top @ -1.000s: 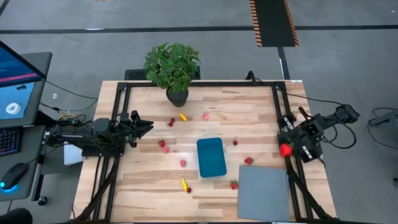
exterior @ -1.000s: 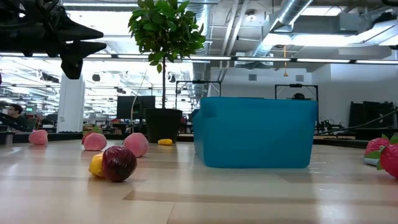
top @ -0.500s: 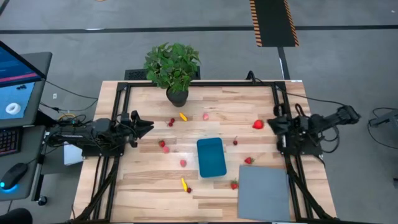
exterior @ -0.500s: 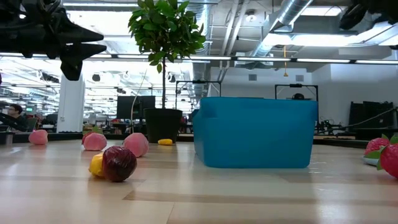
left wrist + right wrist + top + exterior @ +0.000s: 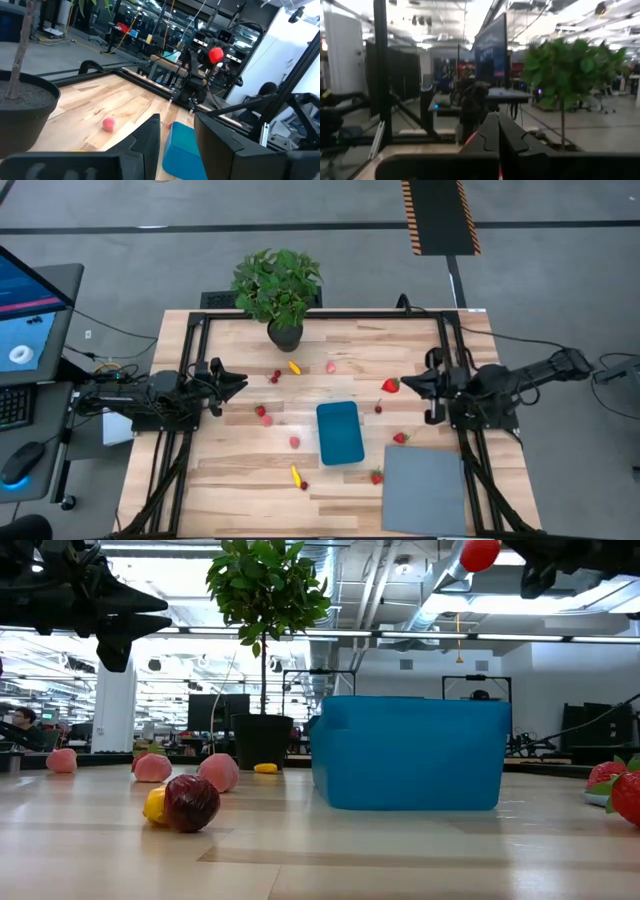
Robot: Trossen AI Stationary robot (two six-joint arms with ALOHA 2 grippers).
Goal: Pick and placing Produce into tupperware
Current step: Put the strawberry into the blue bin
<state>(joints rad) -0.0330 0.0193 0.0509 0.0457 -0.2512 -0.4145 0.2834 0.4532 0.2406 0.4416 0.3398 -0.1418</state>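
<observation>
- Blue tub [image 5: 340, 432] near the middle of the wooden table [image 5: 240, 470]; nothing visible inside it from above.
- Black pot [image 5: 285, 335] at the far edge, holding a leafy plant [image 5: 277, 284].
- Grey mat [image 5: 425, 491] flat at the near right corner, nothing on it.
- Loose fruit pieces scattered round the tub: a yellow piece [image 5: 294, 366] and a pink piece [image 5: 330, 366] near the pot, a red piece [image 5: 261, 411] left of the tub, a strawberry [image 5: 399, 438] right of it, another strawberry [image 5: 377, 477] touching the mat's far left corner.
- Right gripper [image 5: 404, 384] above the table right of the tub, clenched on a red strawberry [image 5: 390, 385].
- Left gripper [image 5: 240, 383] over the left edge, fingers parted, holding nothing.
- Only from table height: held strawberry [image 5: 481, 553] well above the tub's [image 5: 410, 752] rim; a dark red piece [image 5: 191, 802] touching a yellow one [image 5: 155, 805] in front.
- Only from the left wrist: right arm and its red strawberry [image 5: 216, 54] beyond the tub [image 5: 182, 149], a pink piece [image 5: 108, 124] on the boards.
- From the right wrist: closed fingers [image 5: 487, 135], plant [image 5: 566, 67] beyond; held fruit barely visible.
</observation>
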